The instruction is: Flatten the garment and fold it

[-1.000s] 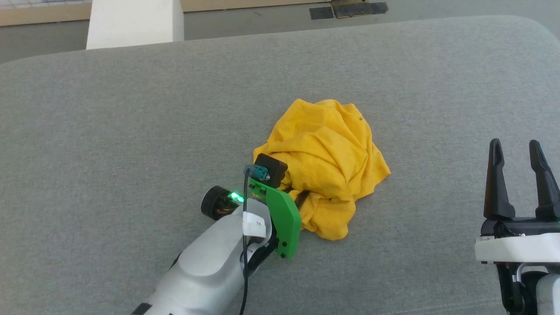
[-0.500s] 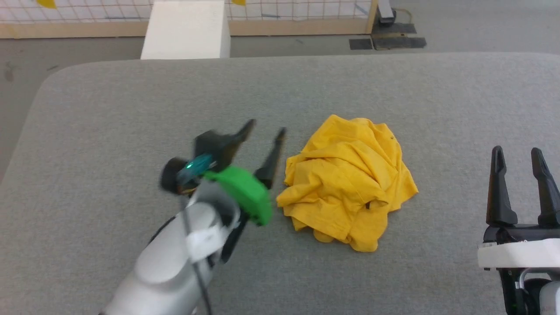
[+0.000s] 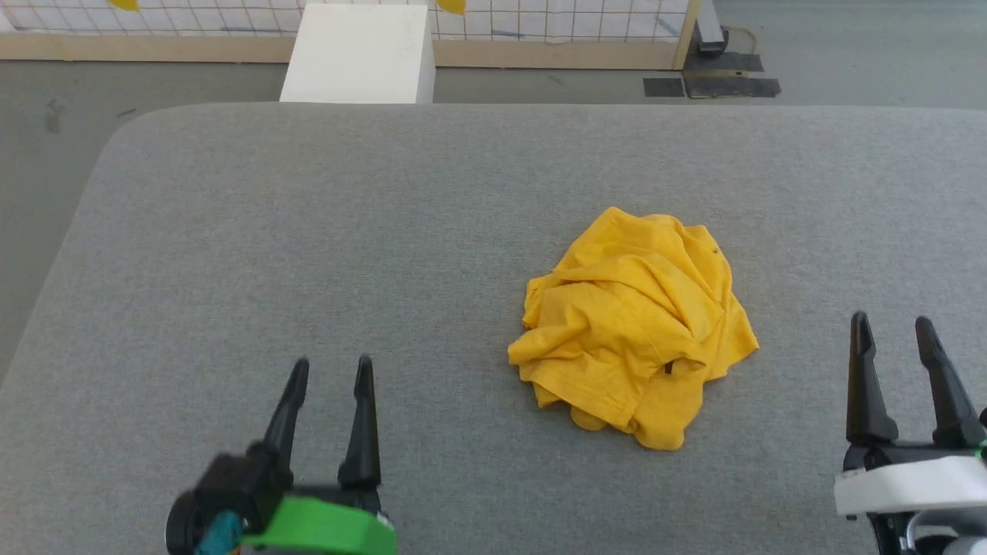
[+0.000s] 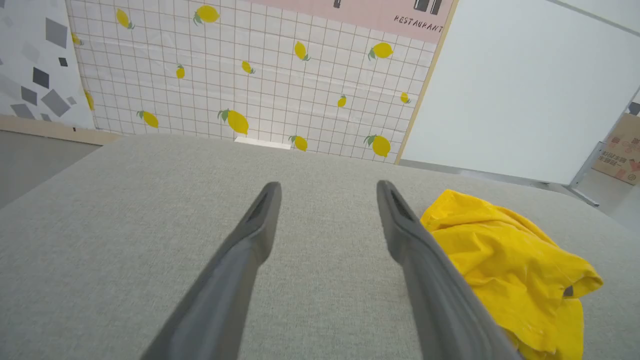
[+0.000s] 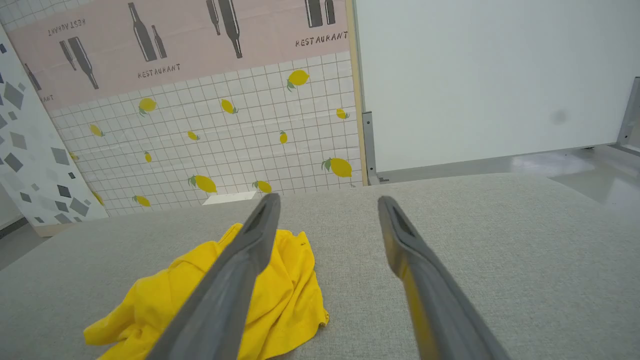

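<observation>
Backed right off, the left gripper (image 3: 332,361) now sits well left of the garment (image 3: 632,331), fingers spread, holding nothing. The right gripper (image 3: 890,318), right of it, is spread too, touching nothing. It's a crumpled heap on the grey pad (image 3: 308,231).

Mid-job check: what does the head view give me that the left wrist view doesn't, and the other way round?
Head view: the right gripper, jaws open and apart from the cloth, plus the whole outline of the crumpled mustard-yellow cotton T-shirt.
Left wrist view: the white tiled wall with lemon prints and a brown cardboard box at far right.
Both: the T-shirt bunched on the grey fabric-covered surface, and the left gripper, open, holding nothing, beside it.
</observation>
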Tool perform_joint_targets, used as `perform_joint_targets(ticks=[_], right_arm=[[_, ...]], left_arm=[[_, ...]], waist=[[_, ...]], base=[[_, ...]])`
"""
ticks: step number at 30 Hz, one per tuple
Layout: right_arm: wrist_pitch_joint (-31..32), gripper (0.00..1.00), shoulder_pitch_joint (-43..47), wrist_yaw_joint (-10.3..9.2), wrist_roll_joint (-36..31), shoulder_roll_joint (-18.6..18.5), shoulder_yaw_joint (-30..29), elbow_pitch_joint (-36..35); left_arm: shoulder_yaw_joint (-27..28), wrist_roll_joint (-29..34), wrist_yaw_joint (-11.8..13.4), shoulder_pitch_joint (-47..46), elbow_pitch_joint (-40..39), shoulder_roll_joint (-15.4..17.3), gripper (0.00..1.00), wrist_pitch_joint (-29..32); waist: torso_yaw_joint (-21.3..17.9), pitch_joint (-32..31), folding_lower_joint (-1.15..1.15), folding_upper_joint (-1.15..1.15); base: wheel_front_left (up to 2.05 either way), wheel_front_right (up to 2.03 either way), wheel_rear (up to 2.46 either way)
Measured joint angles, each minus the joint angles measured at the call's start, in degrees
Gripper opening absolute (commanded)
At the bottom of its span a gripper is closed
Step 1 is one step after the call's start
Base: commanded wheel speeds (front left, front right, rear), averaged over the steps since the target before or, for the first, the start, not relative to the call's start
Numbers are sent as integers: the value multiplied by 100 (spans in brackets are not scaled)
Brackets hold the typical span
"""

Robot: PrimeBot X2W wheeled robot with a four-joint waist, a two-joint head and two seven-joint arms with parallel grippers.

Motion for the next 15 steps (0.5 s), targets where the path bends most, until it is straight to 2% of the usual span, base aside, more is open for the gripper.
perform_joint_targets(ticks=[4, 8, 11, 15], right_arm=[[0, 100, 90, 0, 124, 0, -54, 172], [141, 100, 47, 0, 320, 1, -299, 316], [601, 100, -213, -1, 465, 3, -552, 515], [1426, 100, -998, -2, 38, -19, -855, 642]], left_arm=[[194, 454, -210, 401, 31, -214, 100, -2], [372, 601, -446, 442, 32, -459, 100, -2], [510, 721, -608, 435, 54, -586, 100, -2], [609, 864, -832, 415, 155, -705, 100, -2]], waist=[[82, -65, 0, 0], [167, -102, 0, 0], [216, -64, 0, 0], [253, 73, 0, 0]], base=[[0, 0, 0], [0, 0, 0], [0, 0, 0], [0, 0, 0]])
